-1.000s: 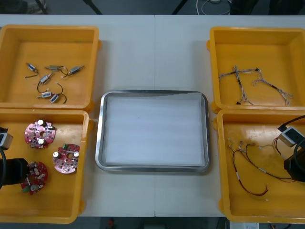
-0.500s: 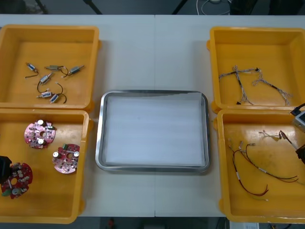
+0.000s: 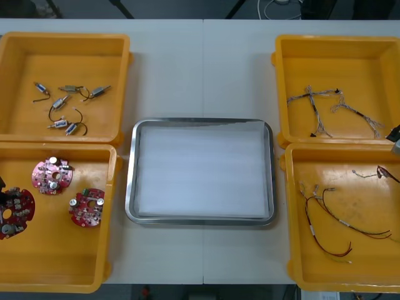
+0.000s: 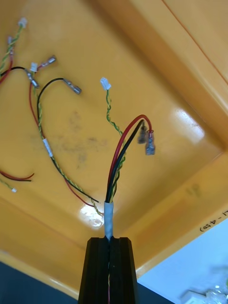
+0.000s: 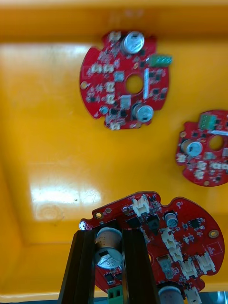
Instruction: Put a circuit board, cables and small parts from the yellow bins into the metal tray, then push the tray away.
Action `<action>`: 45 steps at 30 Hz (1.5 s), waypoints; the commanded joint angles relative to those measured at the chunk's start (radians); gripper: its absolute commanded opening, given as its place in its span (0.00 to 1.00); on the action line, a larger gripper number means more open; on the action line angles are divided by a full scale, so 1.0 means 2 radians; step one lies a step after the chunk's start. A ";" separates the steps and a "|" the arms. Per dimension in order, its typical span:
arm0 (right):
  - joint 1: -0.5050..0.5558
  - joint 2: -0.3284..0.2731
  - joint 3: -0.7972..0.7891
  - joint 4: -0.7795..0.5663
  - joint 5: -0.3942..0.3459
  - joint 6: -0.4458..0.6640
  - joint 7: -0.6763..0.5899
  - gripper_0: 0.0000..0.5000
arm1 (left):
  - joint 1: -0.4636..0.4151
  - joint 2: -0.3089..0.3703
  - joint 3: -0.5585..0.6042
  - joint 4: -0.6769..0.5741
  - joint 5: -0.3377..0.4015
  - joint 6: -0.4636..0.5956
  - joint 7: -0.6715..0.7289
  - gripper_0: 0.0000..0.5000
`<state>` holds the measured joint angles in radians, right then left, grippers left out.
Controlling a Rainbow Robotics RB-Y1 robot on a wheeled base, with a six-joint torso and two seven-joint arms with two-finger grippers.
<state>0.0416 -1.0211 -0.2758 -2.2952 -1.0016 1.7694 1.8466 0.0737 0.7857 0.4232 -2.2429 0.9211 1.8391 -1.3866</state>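
Two holds noted: circuit board (image 3: 11,209), far left of front view, wedged between fingers of left gripper (image 5: 109,237); cable (image 4: 109,216) pinched between near-closed fingers of right gripper (image 4: 110,243).

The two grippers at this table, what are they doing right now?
The left gripper is shut on a red circuit board at the near left bin, where two more boards lie. The right gripper is shut on a cable over the near right bin, with more cables lying on its floor. The tray has nothing in it yet, so both arms seem to be at the picking step.
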 commanded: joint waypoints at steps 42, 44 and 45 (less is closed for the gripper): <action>-0.129 0.036 0.038 -0.113 -0.051 0.075 -0.011 0.00 | -0.337 -0.061 -0.481 0.101 -0.081 -0.112 0.228 0.00; -0.128 0.036 0.038 -0.113 -0.051 0.075 -0.011 0.00 | -0.339 -0.065 -0.501 0.121 -0.090 -0.136 0.226 0.00; -0.128 0.036 0.038 -0.112 -0.051 0.075 -0.011 0.00 | -0.339 -0.066 -0.506 0.124 -0.095 -0.141 0.226 0.00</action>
<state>-0.1955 -0.9551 -0.2053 -2.4964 -1.0992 1.9163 1.8441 -0.5636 0.6769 -0.5394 -2.0185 0.7620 1.6016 -1.0388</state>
